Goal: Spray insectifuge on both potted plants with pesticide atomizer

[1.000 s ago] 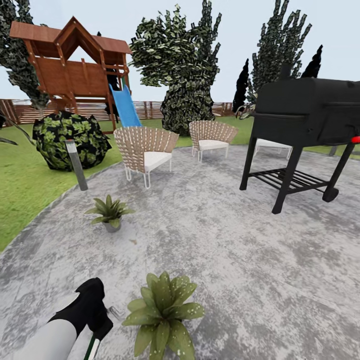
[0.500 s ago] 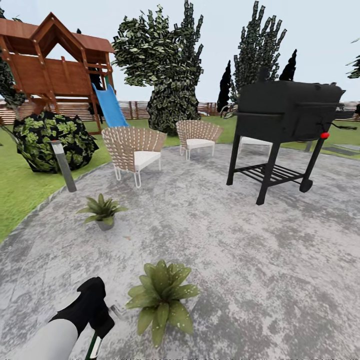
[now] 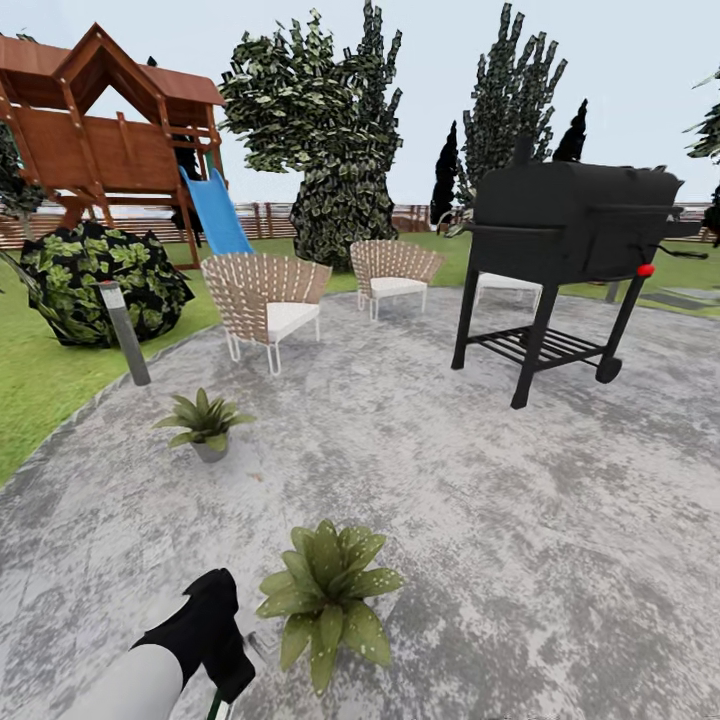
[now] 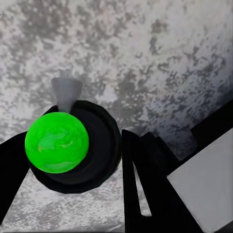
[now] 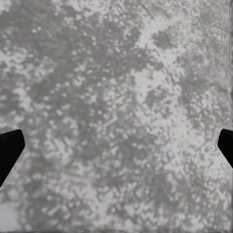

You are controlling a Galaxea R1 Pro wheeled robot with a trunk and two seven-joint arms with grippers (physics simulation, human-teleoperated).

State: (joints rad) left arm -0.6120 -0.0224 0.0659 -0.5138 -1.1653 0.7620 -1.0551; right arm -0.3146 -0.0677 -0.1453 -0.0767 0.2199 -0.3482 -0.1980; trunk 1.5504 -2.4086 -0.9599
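My left gripper is low at the head view's left edge, shut on the pesticide atomizer, of which a green and white sliver shows there. The left wrist view looks down on the atomizer: bright green round top, black collar, grey nozzle, with black fingers on both sides. One potted plant stands just right of that gripper, faint pale specks on its leaves. The other potted plant sits farther back to the left in its grey pot. My right gripper hangs open over the stone patio.
A black barbecue grill stands on the patio at the right. Two wicker chairs are behind, with a short bollard light at the lawn's edge. Beyond lie a bush, a wooden playhouse with a blue slide, trees and the fence.
The head view has panned right, shifting the whole scene left. My left gripper, still holding the atomizer, has moved a little right, closer to the near potted plant.
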